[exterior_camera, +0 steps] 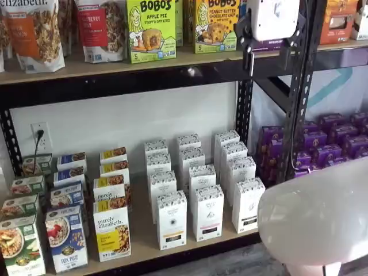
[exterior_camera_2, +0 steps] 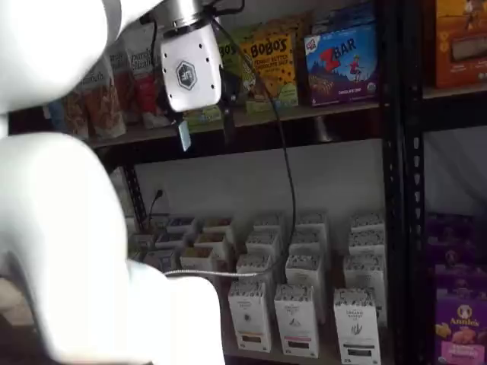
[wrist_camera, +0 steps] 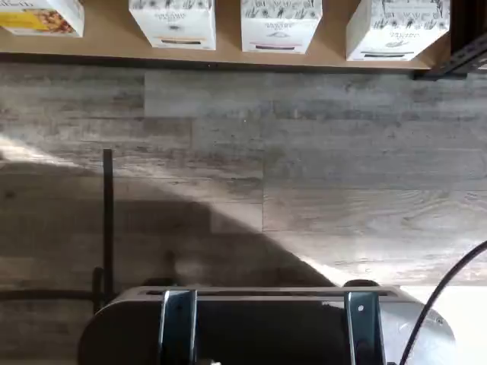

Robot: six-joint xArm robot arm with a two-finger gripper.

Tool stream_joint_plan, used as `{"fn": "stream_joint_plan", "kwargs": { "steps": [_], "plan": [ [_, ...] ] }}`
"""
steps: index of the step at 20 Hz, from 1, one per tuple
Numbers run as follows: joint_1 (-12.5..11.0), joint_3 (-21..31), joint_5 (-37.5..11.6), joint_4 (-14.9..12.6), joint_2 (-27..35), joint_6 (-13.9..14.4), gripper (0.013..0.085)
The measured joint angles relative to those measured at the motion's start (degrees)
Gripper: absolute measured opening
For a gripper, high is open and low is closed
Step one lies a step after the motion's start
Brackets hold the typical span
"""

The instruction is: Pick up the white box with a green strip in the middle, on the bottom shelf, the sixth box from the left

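Observation:
The white box stands at the front right end of the row of tall white cartons on the bottom shelf. It also shows in a shelf view and in the wrist view. It has a speckled band at the top and a dark strip low down. Two cartons just like it stand to its left. My gripper hangs high up in front of the upper shelf, far above the box. Its fingers show a gap and hold nothing. Its white body shows at the view's top edge.
A black perforated upright stands just right of the white cartons, with purple boxes beyond it. Purely elizabeth boxes and cereal boxes fill the shelf's left part. The white arm blocks the foreground. A dark mount shows in the wrist view above grey plank floor.

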Motion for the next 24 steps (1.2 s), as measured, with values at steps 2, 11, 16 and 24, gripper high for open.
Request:
{"fn": "stream_joint_plan", "kwargs": {
  "steps": [2, 11, 16, 24],
  "plan": [
    [0.88, 2.32, -2.07, -1.42, -0.30, 0.62, 0.0850],
    [-0.59, 17.07, -19.05, -3.51, -1.71, 0.25, 0.0850],
    [-3.15, 24.96, -29.44, -4.53, 1.24, -1.25, 0.0850],
    [-8.07, 33.86, -45.79, -3.69, 9.67, -5.37, 0.0850]
  ]
}}
